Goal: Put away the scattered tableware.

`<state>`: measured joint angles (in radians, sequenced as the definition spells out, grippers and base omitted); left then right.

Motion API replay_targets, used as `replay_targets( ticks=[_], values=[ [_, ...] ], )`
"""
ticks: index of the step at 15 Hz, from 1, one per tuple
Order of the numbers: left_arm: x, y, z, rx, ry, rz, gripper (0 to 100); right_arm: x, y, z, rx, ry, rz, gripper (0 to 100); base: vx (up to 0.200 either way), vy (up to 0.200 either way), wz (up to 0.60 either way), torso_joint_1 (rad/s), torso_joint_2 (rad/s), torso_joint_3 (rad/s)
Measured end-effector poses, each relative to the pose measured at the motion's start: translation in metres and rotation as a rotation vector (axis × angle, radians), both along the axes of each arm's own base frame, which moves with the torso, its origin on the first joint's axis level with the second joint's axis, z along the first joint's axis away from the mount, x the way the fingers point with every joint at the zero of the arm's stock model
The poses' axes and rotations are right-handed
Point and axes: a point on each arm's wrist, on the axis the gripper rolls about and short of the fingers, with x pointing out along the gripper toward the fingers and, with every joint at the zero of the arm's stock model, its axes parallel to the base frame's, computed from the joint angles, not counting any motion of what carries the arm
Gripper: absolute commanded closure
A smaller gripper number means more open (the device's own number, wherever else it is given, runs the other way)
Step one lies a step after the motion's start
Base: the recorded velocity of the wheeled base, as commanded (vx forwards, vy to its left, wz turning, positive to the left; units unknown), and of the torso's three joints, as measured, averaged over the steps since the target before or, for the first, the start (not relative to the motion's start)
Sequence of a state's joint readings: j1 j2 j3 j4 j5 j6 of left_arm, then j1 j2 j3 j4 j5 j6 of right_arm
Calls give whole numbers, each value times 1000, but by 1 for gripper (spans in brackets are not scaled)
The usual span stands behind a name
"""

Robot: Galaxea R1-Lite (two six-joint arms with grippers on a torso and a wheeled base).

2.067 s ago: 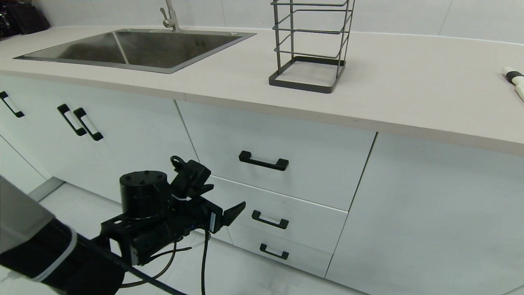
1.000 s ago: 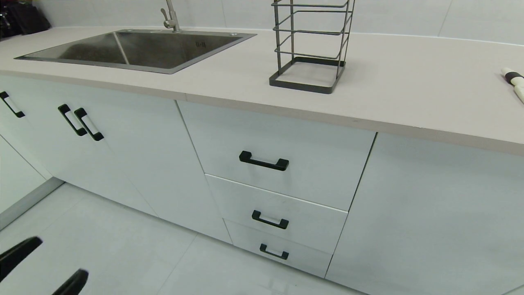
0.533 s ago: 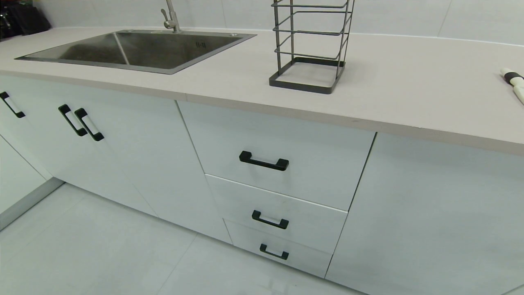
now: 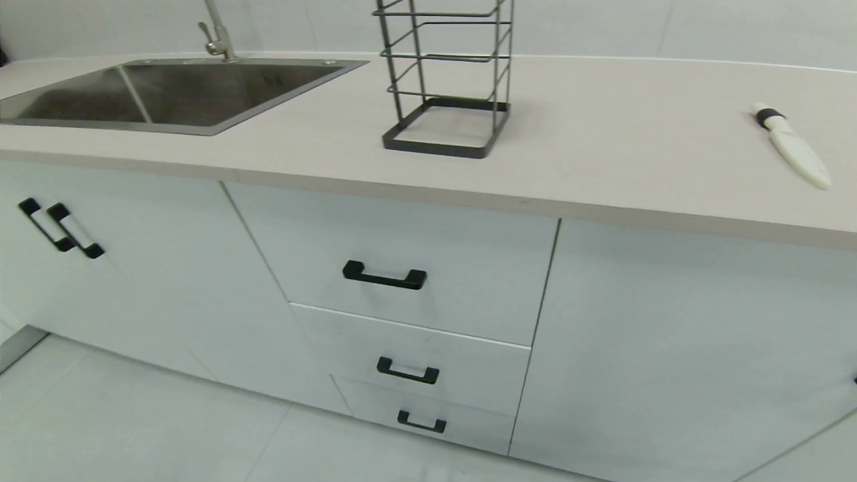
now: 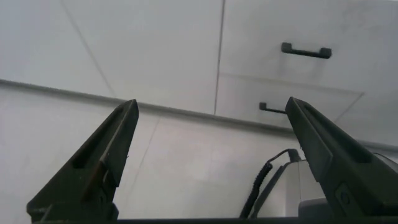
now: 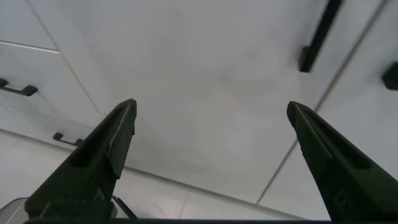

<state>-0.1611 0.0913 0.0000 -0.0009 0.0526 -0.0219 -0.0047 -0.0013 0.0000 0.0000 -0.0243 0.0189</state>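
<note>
A white utensil [image 4: 790, 144] with a black band is lying near the right end of the counter [image 4: 602, 134]. It is well apart from the wire rack [image 4: 435, 148] standing mid-counter and the sink [image 4: 201, 127] at the left end. Below, the left gripper [image 5: 211, 104] is facing the drawer handles [image 5: 306, 51], fingers spread wide. The right gripper [image 6: 210, 106] is facing the cabinet fronts, fingers likewise apart.

A steel sink [image 4: 167, 87] (faucet [image 4: 215, 33] behind) sits in the countertop [image 4: 602, 140] above cabinet doors [image 4: 469, 361].
</note>
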Motion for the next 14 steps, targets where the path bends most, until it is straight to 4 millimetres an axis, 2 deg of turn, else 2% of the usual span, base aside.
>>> replay_targets(
  ticks=[11, 14],
  values=[
    [0, 0, 0, -14, -1, 2, 0, 0, 0, 0, -3, 0, 2, 0, 0, 0, 0, 0, 0, 0],
    [0, 0, 0, -17, -1, 8, 0, 0, 0, 0, -3, 0, 3, 0, 0, -200, 0, 4, 2, 1]
  ],
)
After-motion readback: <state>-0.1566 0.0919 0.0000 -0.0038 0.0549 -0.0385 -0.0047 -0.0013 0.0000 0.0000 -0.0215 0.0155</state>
